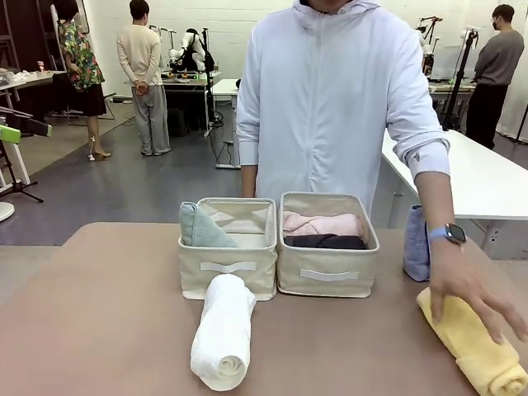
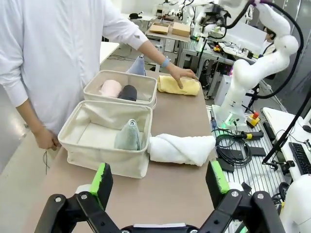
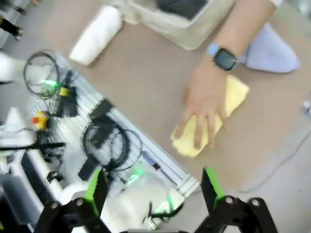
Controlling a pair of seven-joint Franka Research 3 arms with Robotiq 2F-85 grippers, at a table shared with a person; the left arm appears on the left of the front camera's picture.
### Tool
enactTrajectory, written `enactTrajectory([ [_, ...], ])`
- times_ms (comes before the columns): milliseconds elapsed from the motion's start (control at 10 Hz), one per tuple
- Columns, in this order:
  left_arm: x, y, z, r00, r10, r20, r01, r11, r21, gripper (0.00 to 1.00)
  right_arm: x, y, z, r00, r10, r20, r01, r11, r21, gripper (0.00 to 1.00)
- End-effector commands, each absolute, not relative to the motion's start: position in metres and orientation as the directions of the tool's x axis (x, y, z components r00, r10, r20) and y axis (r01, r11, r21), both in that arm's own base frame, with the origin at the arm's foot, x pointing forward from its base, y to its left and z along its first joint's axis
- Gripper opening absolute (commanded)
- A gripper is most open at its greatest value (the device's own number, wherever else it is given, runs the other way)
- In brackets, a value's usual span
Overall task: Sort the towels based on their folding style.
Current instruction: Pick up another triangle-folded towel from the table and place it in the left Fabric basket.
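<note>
A: Brown table (image 1: pixel 99 330), lab w/ other benches behind. What's on it?
B: 2 beige baskets side by side, far middle. The left basket (image 1: pixel 227 268) holds the pale green cone (image 1: pixel 198 227). The right basket (image 1: pixel 328 276) holds the pink roll (image 1: pixel 322 223) & dark grey roll (image 1: pixel 326 241). So cones left, rolls right, I reckon.
A: Loose ones?
B: 3. The white roll (image 1: pixel 223 332) is on the table, 1 end against the left basket's front wall. The blue cone (image 1: pixel 417 243) stands just right of the right basket, apart from it. The yellow roll (image 1: pixel 474 346) is at the robot's right edge w/ the person's hand (image 1: pixel 470 289) flat on it.
A: Grippers?
B: The left gripper (image 2: pixel 159 179) is spread wide w/ nothing btwn the pads, up off the table near its left end. The right gripper (image 3: pixel 153 187) is also wide & empty, high over the right edge, looking down on the hand & yellow roll.
A: Which goes 1st?
B: Prob. the white roll, since yellow is under the hand. Key bit: its long axis runs from the basket wall toward the robot's side, so in the left wrist view it lies crosswise ahead, a bit right of center. The left arm looks nearer; the right is well apart from it.
A: So?
B: Fingers should go either side of the roll's short width, not end to end. Then it's a short carry to the right basket. Terry's soft, so the loose end may unroll.
</note>
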State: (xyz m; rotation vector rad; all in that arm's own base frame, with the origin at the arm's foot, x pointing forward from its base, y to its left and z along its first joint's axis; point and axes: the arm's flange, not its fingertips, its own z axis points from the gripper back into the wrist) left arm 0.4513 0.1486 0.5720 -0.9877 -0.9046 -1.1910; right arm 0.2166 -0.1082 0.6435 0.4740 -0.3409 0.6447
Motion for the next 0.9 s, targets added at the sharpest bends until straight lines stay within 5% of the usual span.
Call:
enactTrajectory([
  [0,0.452,0.15,0.574,0.136,-0.309,0.941,0.99,0.08,-0.117,1.0,0.139,-0.147,0.671,0.718,0.416,0.558,-0.64,0.709,0.296,1.0],
  [800,0.452,0.15,0.574,0.136,-0.309,0.941,0.99,0.08,-0.117,1.0,0.15,-0.172,0.66,0.762,0.365,0.534,-0.6,0.708,0.372,1.0],
])
